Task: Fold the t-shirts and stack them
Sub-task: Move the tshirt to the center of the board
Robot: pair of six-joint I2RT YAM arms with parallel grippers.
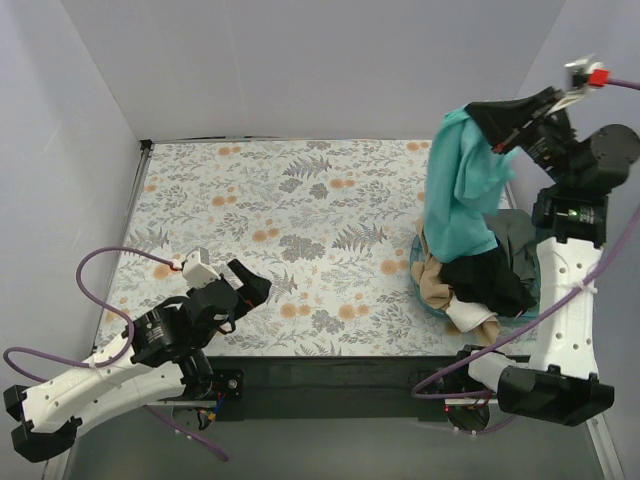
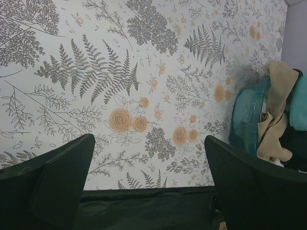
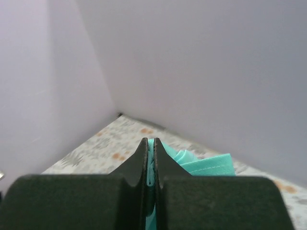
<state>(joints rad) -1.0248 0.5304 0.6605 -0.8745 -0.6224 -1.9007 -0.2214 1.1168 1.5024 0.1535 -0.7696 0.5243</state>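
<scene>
My right gripper (image 1: 478, 112) is raised high at the back right and shut on the teal-green t-shirt (image 1: 458, 190), which hangs down from it to the pile. In the right wrist view teal cloth (image 3: 204, 164) is pinched between the closed fingers (image 3: 150, 158). Below it a black shirt (image 1: 485, 280), a dark grey-olive shirt (image 1: 516, 240) and a beige shirt (image 1: 440, 285) lie heaped in the blue tub (image 1: 420, 262). My left gripper (image 1: 255, 287) is open and empty, low over the floral table near its front edge. The tub and beige shirt (image 2: 273, 110) show at right in the left wrist view.
The floral cloth covers the table (image 1: 280, 220). White walls close in the back and both sides. A black strip (image 1: 330, 375) runs along the near edge. Purple cables loop by the left arm (image 1: 95, 290).
</scene>
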